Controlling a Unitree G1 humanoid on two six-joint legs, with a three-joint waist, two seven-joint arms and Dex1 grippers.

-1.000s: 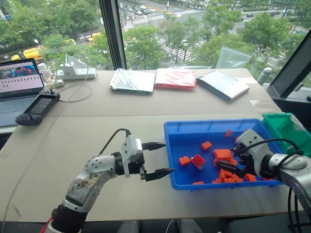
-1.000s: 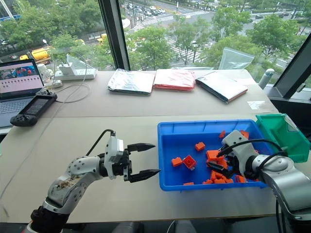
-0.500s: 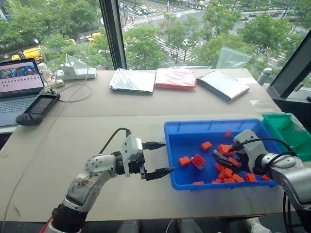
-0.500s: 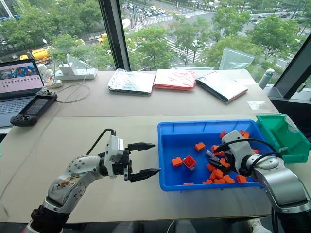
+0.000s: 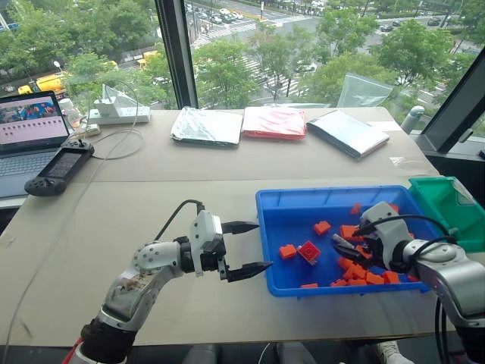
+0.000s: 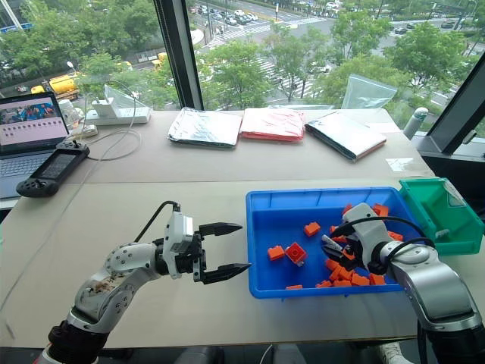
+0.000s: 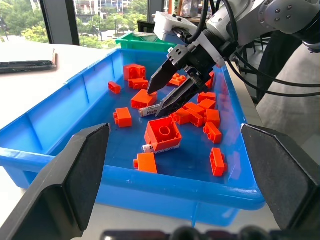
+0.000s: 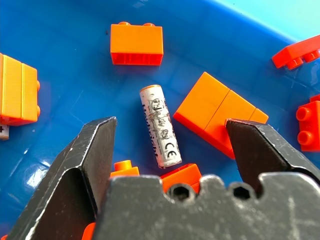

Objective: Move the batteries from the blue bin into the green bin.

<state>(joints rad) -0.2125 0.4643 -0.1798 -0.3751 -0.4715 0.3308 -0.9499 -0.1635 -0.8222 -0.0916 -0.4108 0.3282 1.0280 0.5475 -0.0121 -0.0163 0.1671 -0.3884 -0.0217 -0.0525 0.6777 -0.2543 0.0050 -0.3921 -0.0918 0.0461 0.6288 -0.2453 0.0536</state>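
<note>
The tan surface [image 5: 151,197] stands by big windows with green trees outside. A laptop [image 5: 30,140] sits at the upper left of the frame. The blue bin [image 5: 276,284] at the lower right holds orange bricks [image 5: 308,252] and batteries [image 7: 149,110]. The green bin [image 5: 447,199] sits just beside it, at the right edge. The left hand [image 5: 246,246] is open beside the blue bin. The right hand [image 7: 161,95] is open inside the bin, over one battery [image 8: 160,126]. The left wrist view shows a second battery [image 7: 157,147] by a big brick.

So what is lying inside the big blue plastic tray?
Inside the shallow blue plastic tray: scattered orange toy bricks and two slim silver-grey batteries, one partly covered by a brick. Anything under the brick pile cannot be seen.
</note>
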